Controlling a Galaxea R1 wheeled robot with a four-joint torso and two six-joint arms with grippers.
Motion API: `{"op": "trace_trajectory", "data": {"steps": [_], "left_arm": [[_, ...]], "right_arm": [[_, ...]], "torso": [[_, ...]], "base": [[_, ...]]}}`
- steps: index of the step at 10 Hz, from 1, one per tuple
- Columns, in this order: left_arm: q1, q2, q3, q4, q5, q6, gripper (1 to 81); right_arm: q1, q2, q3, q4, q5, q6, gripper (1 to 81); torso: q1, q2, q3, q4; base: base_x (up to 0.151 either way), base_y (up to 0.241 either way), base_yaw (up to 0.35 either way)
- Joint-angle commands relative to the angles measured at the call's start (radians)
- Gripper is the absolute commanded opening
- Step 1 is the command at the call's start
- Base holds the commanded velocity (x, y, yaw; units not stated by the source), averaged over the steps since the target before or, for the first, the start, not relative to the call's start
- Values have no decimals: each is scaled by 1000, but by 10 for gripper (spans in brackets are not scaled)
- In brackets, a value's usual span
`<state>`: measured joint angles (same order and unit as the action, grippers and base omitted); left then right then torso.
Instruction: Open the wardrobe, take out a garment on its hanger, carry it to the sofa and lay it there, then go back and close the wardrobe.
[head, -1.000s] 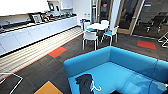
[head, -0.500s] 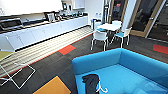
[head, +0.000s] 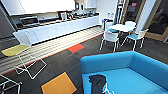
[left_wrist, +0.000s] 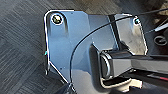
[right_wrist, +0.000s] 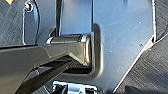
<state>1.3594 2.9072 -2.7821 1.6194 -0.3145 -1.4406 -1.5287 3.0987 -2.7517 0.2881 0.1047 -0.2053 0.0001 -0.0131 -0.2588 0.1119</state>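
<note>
The bright blue sofa (head: 120, 62) takes up the lower right of the head view, with its low back toward the room. On its seat, near the left end, the dark garment (head: 98, 83) lies crumpled. Part of the white hanger (head: 107, 89) sticks out beside it. Nothing holds the garment. Both wrist views look down on dark carpet past the robot's own plate and bar.
A white table (head: 122, 27) with white chairs (head: 110, 37) stands behind the sofa. A long white kitchen counter (head: 57, 30) runs along the far wall. At the left is a wire chair with a yellow seat (head: 20, 48). An orange floor tile (head: 58, 83) lies left of the sofa.
The camera has swung left, so the sofa, table and chairs have slid rightward in the picture and the wire chair has come further in. The garment stays on the sofa.
</note>
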Motion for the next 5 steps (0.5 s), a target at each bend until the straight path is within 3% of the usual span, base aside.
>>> {"op": "trace_trajectory", "data": {"steps": [1,5], "left_arm": [[-30,-20,-11,14,35,5,811],[-21,-19,-11,22,37,6,811]], "right_arm": [[17,25,14,-6,-79,-8,811],[17,24,14,-7,-79,-8,811]], "torso": [[0,0,0,0],[0,0,0,0]], "base": [[0,0,296],[0,0,296]]}}
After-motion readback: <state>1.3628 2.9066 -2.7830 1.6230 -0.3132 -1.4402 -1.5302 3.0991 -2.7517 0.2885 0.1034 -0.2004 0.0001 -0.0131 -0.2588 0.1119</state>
